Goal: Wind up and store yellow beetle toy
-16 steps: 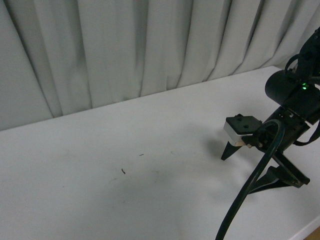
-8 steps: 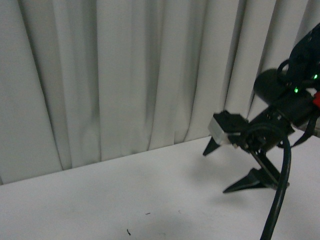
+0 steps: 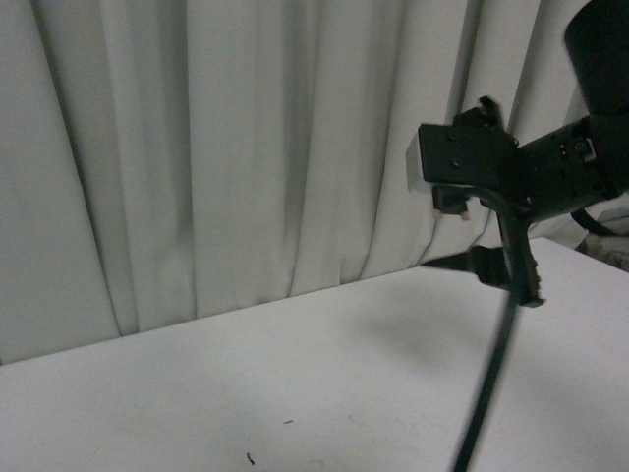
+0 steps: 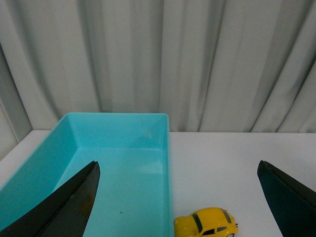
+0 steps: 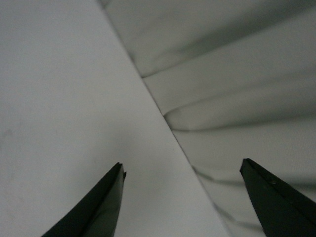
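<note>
While the yellow beetle toy sits on the counter just beside the teal bin, with left pincer and right pincer both spread apart and empty, we judge the left should close squarely across the car's flanks.

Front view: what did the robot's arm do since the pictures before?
The right claw rose from low over the table to up in front of the curtain, turning as it went. Early on, the view also shifted to show more curtain and less table. The claw took hold of nothing: it stayed open and empty. The dark specks on the table have not moved in the last half second.
</note>
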Motion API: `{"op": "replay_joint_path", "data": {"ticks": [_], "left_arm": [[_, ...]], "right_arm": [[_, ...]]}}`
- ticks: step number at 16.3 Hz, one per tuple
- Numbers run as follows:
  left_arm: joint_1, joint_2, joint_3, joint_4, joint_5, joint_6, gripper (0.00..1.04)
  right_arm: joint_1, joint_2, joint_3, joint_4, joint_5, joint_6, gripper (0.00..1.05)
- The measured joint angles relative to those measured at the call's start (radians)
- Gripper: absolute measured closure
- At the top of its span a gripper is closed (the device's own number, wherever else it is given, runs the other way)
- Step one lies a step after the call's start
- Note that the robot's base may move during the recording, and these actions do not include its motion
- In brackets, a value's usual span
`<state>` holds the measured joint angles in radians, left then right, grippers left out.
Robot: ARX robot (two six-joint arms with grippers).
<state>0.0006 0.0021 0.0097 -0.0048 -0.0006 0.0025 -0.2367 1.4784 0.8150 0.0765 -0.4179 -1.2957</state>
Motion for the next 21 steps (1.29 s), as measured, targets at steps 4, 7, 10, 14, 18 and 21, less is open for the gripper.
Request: {"op": "replay_joint_path", "data": {"ticks": [4, 7, 10, 14, 18, 21], "left_arm": [[0.0, 0.0, 0.0, 0.002, 0.0, 0.0, 0.07], [0.0, 0.0, 0.0, 0.001, 0.0, 0.0, 0.07], [0.0, 0.0, 0.0, 0.001, 0.0, 0.0, 0.07], [0.0, 0.0, 0.0, 0.001, 0.0, 0.0, 0.07], [0.0, 0.0, 0.0, 0.001, 0.0, 0.0, 0.07], [0.0, 0.0, 0.0, 0.001, 0.0, 0.0, 0.07]], "right_arm": [[0.102, -0.341, -0.45, 0.723, 0.28, 0.995, 0.71], [0.14, -0.428, -0.585, 0.712, 0.316, 1.229, 1.03], [0.186, -0.559, -0.651, 0.687, 0.384, 1.273, 1.03], [0.24, -0.712, -0.729, 0.598, 0.415, 1.278, 1.03], [0.24, -0.822, -0.797, 0.565, 0.415, 1.279, 1.03], [0.24, -0.946, -0.805, 0.453, 0.416, 1.281, 1.03]]}}
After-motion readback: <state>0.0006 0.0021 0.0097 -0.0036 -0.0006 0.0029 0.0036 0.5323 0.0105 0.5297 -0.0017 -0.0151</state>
